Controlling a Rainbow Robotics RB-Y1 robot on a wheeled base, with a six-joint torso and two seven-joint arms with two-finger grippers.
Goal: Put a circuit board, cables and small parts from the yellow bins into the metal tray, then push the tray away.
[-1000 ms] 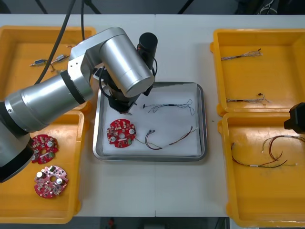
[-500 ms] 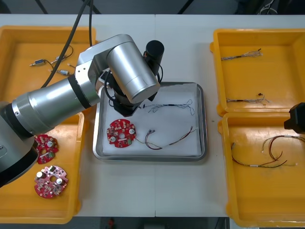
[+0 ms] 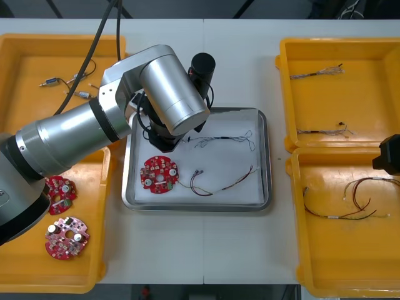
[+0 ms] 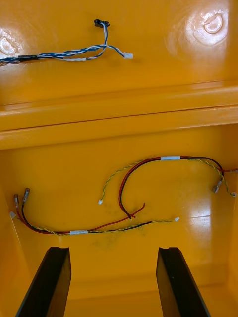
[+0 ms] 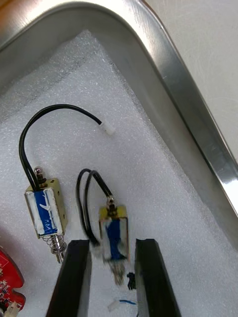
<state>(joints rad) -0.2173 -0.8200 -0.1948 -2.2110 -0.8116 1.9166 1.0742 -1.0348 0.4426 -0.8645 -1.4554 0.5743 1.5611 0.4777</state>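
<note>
Over the tray's far left corner: left gripper [image 5: 113,246], fingers apart, just wider than a small metal part [image 5: 113,230] standing between them, with a thin gap on each side.
Part between the fingers: brass frame, blue-wrapped body, doubled black lead. I cannot tell whether it rests on the white foam.
Second small part [image 5: 45,212]: same build with a spring at one end, flat on the foam beside one finger, its lead looping to a white plug.
Metal tray [image 3: 266,156]: the rim curves close past both parts, with bare foam between.
Tray contents: circuit board [image 3: 159,174] at near left, red and yellow cable [image 3: 225,182] beside it, twisted blue and white cable [image 3: 222,139] farther back.
Room around: the tray's left rim is just beside the left yellow bins [image 3: 94,262]; bare table [image 3: 237,62] lies beyond its far edge and on its right.
Right gripper [image 4: 111,252]: fingers wide apart, above loose cables [image 4: 148,161] in the near right bin [image 4: 54,163].
</note>
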